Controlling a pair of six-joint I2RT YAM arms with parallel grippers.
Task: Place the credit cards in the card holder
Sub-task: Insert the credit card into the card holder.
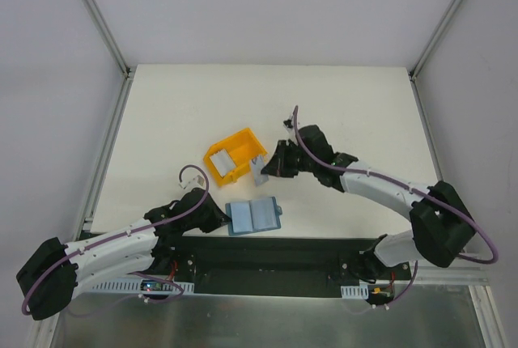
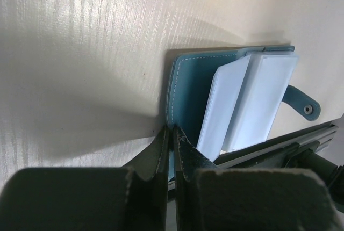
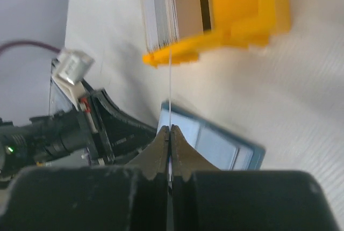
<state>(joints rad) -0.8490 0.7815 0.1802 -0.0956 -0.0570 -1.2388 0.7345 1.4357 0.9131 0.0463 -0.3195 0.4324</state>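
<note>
Now my left gripper (image 2: 172, 137) pinches shut on one edge of the open card holder (image 2: 189, 83), which lies at the table's (image 1: 340, 105) front edge. Rightward, beside the yellow bin (image 1: 243, 142) of stacked credit cards (image 3: 161, 11), my right gripper (image 3: 170, 134) clamps one card (image 3: 170, 80) edge-on.

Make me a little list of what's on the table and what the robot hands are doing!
wallet: blue, lying open, pockets facing up
bin: yellow, holding a stack of cards
left gripper: shut on the wallet's edge
right gripper: shut on one card, held on its edge between bin and wallet
</note>
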